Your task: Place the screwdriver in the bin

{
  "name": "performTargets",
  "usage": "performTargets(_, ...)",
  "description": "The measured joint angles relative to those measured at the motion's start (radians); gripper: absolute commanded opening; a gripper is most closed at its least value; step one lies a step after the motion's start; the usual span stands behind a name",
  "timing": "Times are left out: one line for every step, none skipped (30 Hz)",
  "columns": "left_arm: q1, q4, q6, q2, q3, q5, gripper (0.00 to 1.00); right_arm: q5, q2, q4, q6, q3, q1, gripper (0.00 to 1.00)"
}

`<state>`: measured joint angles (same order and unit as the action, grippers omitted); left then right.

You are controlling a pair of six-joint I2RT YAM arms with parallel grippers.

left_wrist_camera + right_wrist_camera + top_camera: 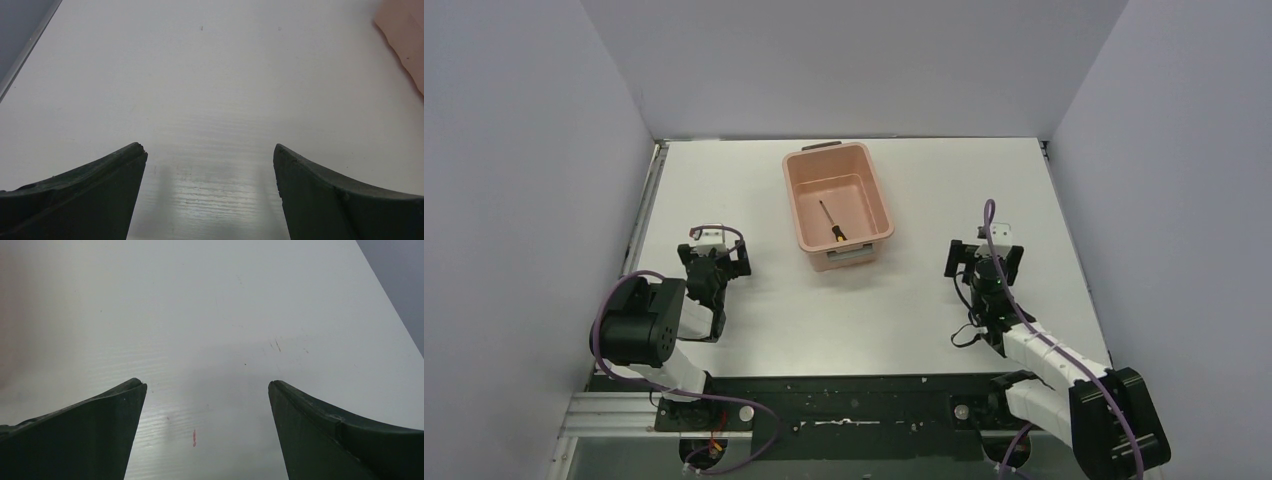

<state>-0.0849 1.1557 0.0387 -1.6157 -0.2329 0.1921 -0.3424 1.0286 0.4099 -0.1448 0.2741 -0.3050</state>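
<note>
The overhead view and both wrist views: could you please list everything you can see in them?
bin: one, salmon pink, far middle of the table
screwdriver: one, dark shaft with a yellow-and-black handle, lying on the floor of the bin
table: one, white
walls: three, pale grey, around the table
red mark: one, small, on the table under the right gripper
left gripper: one, black, open and empty, left of the bin
right gripper: one, black, open and empty, right of the bin
</note>
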Motion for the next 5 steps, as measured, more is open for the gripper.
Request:
performTargets(0.000, 0.000, 0.000, 0.000, 0.000, 0.000, 0.97, -0.003, 0.000, 0.011, 0.000, 0.000, 0.004, 1.00)
performTargets(0.000, 0.000, 0.000, 0.000, 0.000, 0.000, 0.97, -0.005, -0.001, 0.023, 0.000, 0.000, 0.004, 1.00)
performTargets(0.000, 0.000, 0.000, 0.000, 0.000, 0.000, 0.97, -0.008, -0.001, 0.036, 0.000, 0.000, 0.005, 1.00)
performTargets(0.000, 0.000, 0.000, 0.000, 0.000, 0.000, 0.97, -0.010, -0.001, 0.044, 0.000, 0.000, 0.005, 1.00)
performTargets(0.000, 0.000, 0.000, 0.000, 0.000, 0.000, 0.97, -0.010, -0.001, 0.049, 0.000, 0.000, 0.005, 1.00)
